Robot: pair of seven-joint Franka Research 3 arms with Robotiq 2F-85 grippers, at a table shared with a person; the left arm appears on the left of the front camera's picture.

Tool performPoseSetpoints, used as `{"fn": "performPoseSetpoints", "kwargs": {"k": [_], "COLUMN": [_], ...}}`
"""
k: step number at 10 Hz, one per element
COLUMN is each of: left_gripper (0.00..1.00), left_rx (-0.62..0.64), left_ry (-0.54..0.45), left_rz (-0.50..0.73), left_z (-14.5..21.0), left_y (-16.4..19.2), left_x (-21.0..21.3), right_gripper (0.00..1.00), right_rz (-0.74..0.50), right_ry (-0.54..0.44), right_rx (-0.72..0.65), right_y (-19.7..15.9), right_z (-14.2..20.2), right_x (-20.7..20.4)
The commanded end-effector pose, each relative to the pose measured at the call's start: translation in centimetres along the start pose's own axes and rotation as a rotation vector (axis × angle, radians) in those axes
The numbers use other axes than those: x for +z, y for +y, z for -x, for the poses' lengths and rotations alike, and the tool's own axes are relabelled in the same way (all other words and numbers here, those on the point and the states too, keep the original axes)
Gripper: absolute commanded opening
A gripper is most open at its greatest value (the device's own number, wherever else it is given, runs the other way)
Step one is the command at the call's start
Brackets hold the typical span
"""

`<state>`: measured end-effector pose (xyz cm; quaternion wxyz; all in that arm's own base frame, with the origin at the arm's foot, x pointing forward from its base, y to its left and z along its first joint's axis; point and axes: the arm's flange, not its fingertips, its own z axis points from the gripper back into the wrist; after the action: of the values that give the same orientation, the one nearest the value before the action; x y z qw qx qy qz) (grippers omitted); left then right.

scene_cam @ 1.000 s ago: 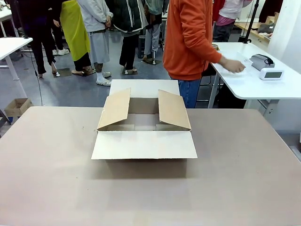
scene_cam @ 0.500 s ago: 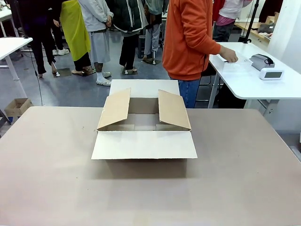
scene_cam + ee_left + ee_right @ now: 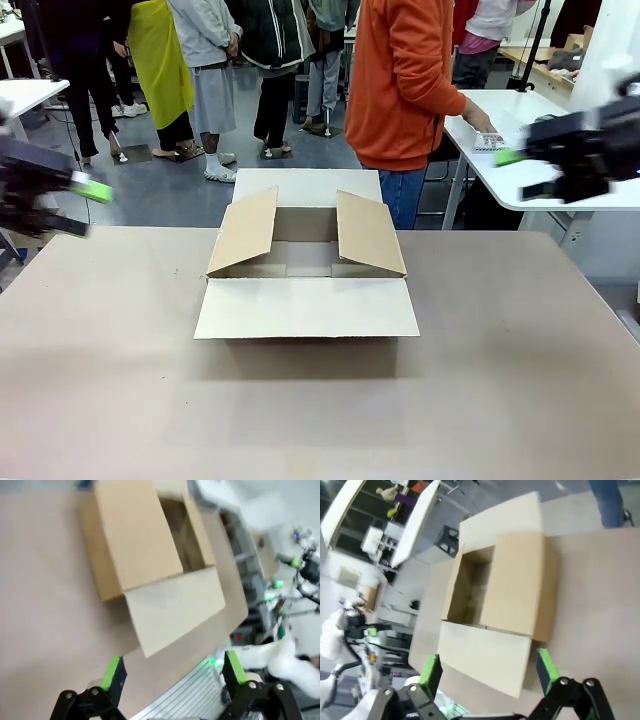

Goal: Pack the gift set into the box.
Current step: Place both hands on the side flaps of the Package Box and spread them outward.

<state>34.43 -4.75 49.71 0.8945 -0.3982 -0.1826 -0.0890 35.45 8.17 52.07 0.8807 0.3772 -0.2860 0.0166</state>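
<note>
Sitting in the middle of the bare tan surface (image 3: pixel 520 380) is the large brown corrugated cardboard box (image 3: pixel 305 262), all four flaps open. The near flap lies flat towards the robot, the far flap points at the person in the orange top (image 3: pixel 405 80), and the two side flaps tilt up over the opening. Wide open room lies to the left, to the right and on the near side of the box. The far flap reaches the surface's far edge.

The left jaws hang above the surface's left edge, spread wide with nothing between their green pads (image 3: pixel 111 672). The right jaws hover off the right edge, in front of the white side table (image 3: pixel 480 170), equally wide and empty.

A second ago neither arm was in the front view, and the box has not moved. The person's hand (image 3: pixel 480 122) has drawn back towards the near end of that white table.
</note>
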Motion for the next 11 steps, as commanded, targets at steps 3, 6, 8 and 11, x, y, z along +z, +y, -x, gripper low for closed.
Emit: {"fn": "performPoseSetpoints", "kwargs": {"k": [3,6,8,11], "left_gripper": [1.0,1.0,1.0,1.0], "left_rx": [-0.056,-0.084,-0.077,-0.055], "left_ry": [0.114,0.112,0.122,0.235], "left_rz": [-0.129,-0.107,-0.128,-0.325], "left_z": [-1.5,-0.2,-0.6,-5.6], "left_y": [-2.2,-3.6,-2.5,-11.0], "left_x": [-7.0,-8.4,-8.2,-10.1], "right_gripper": [1.0,1.0,1.0,1.0], "right_rz": [0.097,0.108,0.108,0.108], "right_ry": [-0.077,-0.018,-0.018,-0.018], "right_rx": [0.211,0.205,0.205,0.205], "right_y": [4.7,8.5,8.5,8.5], "right_z": [11.2,9.4,9.4,9.4], "right_x": [-10.5,-11.8,-11.8,-11.8]}}
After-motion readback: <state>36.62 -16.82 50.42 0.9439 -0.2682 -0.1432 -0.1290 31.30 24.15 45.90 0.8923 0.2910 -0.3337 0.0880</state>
